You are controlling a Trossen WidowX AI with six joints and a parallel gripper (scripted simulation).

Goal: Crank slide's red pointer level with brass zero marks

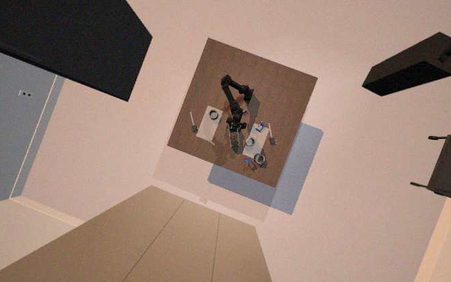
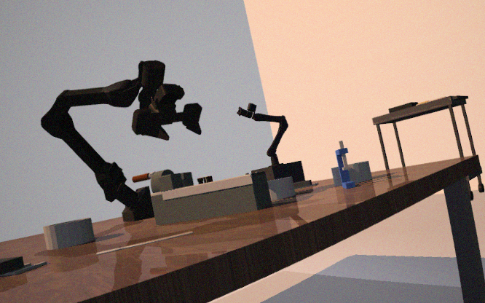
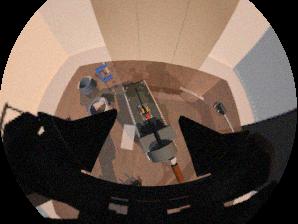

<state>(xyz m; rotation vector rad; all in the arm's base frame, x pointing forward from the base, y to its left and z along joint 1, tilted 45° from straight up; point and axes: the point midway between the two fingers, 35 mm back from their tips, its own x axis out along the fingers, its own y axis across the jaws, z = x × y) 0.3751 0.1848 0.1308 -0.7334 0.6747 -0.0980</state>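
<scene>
The machine (image 1: 234, 142) (image 2: 207, 208) (image 3: 135, 95) is a long grey box with a slide channel on top. Its crank drum (image 2: 162, 181) (image 3: 162, 151) is at one end, with an orange-brown handle (image 2: 140, 177) (image 3: 177, 173) sticking out. The small red pointer (image 3: 147, 116) is in the channel, by the yellow brass marks (image 3: 145, 109). It looks slightly on the crank side of them, but is too small to judge exactly. My gripper (image 1: 236, 127) (image 2: 184, 135) (image 3: 149, 115) is open and empty, high above the machine, not touching the handle.
A grey round container (image 1: 213, 114) (image 2: 69, 234) stands on one side of the machine. Two others (image 1: 249, 141) (image 1: 259, 158) and a blue clamp-like part (image 1: 248, 160) (image 2: 343, 169) (image 3: 103, 73) stand on the other. A thin pale strip (image 2: 145, 242) (image 3: 192, 93) lies on the table.
</scene>
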